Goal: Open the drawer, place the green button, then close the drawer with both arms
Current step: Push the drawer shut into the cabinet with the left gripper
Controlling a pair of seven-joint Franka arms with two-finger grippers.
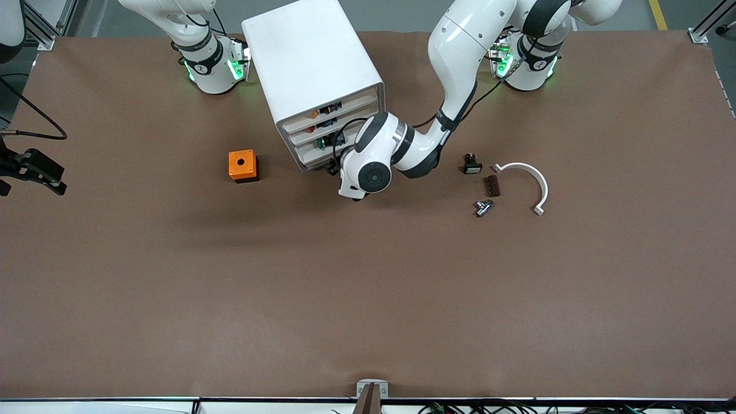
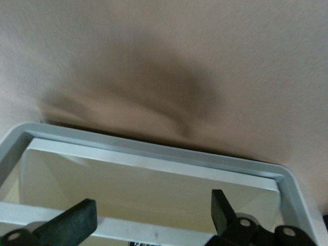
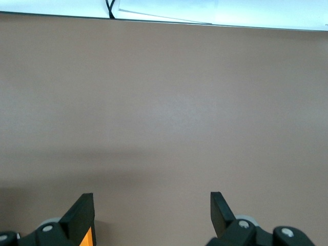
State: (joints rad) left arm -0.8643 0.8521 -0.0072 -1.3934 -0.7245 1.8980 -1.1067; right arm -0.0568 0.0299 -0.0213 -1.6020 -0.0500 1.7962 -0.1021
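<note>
Plastic, light and hard, is how we judge the button point(image 1: 329, 140) (slick green cap, so pinch its black-and-blue body), seemingly in the cabinet point(image 1: 310, 63) at twelve o'clock of the left gripper point(image 2: 154, 205), jaws released and empty at the drawer fronts, as on the waiting right gripper point(image 3: 152, 202) by the orange box point(image 1: 242, 165).

No readable text anywhere

No words, brands, numbers or signs can be read on the cabinet point(image 1: 313, 69), the orange box point(image 1: 243, 165) or the small parts; the marks on the arm bases point(image 1: 214, 68) are too small to make out.
</note>
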